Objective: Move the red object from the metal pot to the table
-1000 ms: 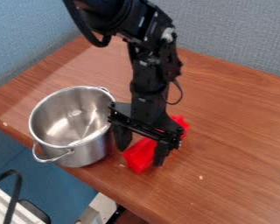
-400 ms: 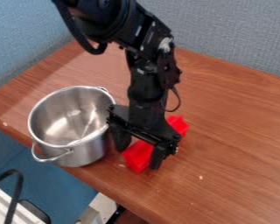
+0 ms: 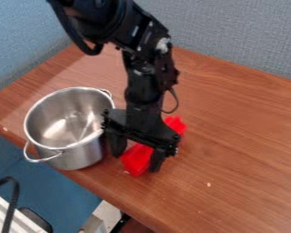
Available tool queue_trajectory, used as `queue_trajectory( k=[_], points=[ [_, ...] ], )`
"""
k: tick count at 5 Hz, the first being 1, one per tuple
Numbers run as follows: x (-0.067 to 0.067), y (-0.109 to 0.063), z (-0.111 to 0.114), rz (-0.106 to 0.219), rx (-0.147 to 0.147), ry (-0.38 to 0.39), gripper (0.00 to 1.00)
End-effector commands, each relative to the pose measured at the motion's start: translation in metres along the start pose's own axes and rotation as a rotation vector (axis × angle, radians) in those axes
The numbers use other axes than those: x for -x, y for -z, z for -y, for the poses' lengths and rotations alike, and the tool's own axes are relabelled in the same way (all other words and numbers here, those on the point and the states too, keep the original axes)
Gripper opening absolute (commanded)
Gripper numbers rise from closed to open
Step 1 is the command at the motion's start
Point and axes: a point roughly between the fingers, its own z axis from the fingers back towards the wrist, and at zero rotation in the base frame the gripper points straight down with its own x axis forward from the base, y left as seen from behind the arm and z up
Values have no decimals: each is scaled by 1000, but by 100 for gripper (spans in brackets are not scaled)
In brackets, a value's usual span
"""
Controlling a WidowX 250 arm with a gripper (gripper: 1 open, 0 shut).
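The red object (image 3: 141, 161) lies on the table (image 3: 233, 136) just right of the metal pot (image 3: 65, 127), its long side running from the near edge toward the back right. My gripper (image 3: 141, 148) hangs straight down over it, open, with the black fingers straddling the block near its middle. The arm covers the block's middle, so only its two ends show. I cannot tell whether the fingers touch it. The pot stands upright and looks empty inside.
The table's near edge runs just below the block and pot. A blue wall rises behind the table. A dark cable (image 3: 8, 196) hangs below the table at the lower left.
The arm has moved slightly: pot, arm and block all sit a little further left in frame. The gripper stays open over the block.
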Motion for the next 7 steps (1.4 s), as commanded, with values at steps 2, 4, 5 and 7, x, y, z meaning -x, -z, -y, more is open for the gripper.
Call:
queue_trajectory(
  k=[2, 4, 5, 7],
  points=[
    [2, 6, 6, 38, -9, 36, 0],
    [1, -20, 1, 44, 0, -38, 100],
    [2, -34, 3, 71, -4, 29, 100],
    [4, -48, -4, 114, 1, 74, 100]
  ],
)
